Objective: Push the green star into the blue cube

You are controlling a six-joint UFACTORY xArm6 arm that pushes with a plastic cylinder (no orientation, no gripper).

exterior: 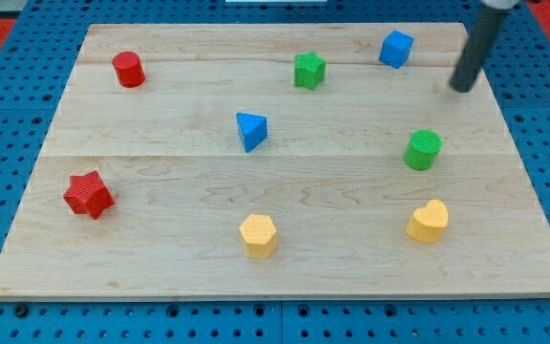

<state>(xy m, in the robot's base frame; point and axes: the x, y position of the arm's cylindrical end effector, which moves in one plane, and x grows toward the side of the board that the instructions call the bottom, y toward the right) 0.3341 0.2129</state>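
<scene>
Green star (309,70) sits far centre, blue cube (396,48) near it on the right — small gap. My tip (461,89) is right of the cube, wrong side; needs to get left of the star. No jaws — just a rod.

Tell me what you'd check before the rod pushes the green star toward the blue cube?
1. Green star in plain view: ok.
2. Blue cube in plain view, to the star's right and slightly higher: ok.
3. Board between star and cube free of blocks: ok.
4. My tip on the star's left, behind it for the push: not ok; it is right of both blocks.
5. Tip touching any block: ok, none.
6. Green cylinder away from the path: ok.
</scene>
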